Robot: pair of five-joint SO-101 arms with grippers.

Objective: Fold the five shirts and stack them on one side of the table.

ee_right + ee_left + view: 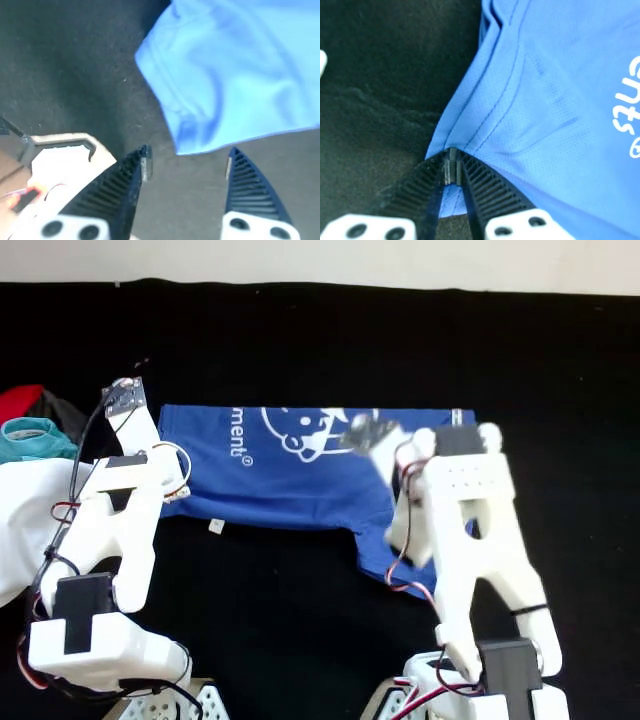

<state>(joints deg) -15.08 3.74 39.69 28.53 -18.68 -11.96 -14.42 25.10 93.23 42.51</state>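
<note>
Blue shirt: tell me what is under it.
The blue shirt lies on the black table, which shows around its edges. Anything beneath its middle is covered. The left pincer grips its hem.

The worktop [320,330] is draped all over in a black cloth [380,100], which looks a bit rumpled and creased up close. A strip of pale wall [400,260] runs along behind its far edge. A small white scrap [215,526] lies on the black, left of centre; I can't tell what it is.
</note>
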